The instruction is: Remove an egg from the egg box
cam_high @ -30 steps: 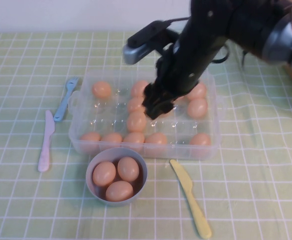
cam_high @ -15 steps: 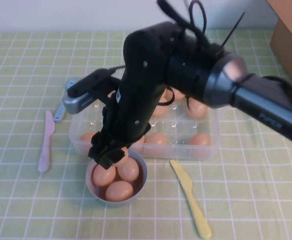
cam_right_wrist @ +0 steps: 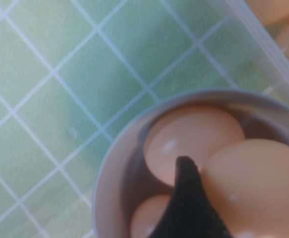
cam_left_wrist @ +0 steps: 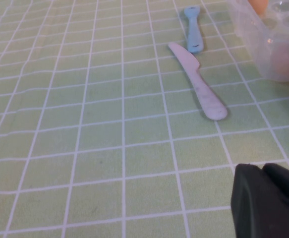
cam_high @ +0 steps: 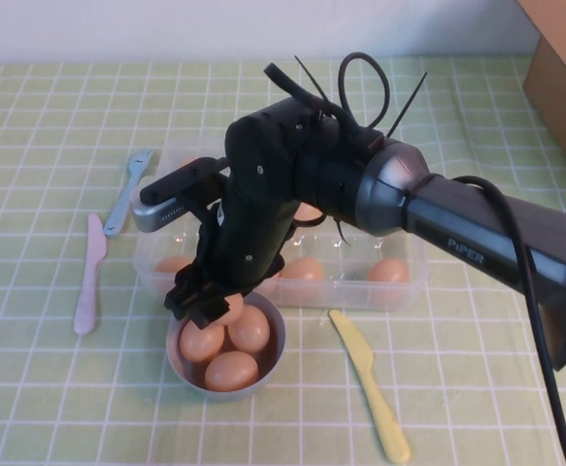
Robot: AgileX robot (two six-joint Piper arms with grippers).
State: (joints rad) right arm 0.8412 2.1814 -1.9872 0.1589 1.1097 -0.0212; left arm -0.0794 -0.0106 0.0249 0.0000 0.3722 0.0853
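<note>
The right gripper (cam_high: 208,303) is poised over the grey bowl (cam_high: 178,360), just beside the egg box (cam_high: 407,283), with an egg (cam_high: 232,305) seemingly clamped between its jaws. The egg should be lowered gently into a gap among the bowl's eggs before release. The left gripper (cam_left_wrist: 268,201) is parked over bare cloth; its jaws are closed.

The right arm (cam_high: 477,243) bears white lettering that seems to read "PiPER".
</note>
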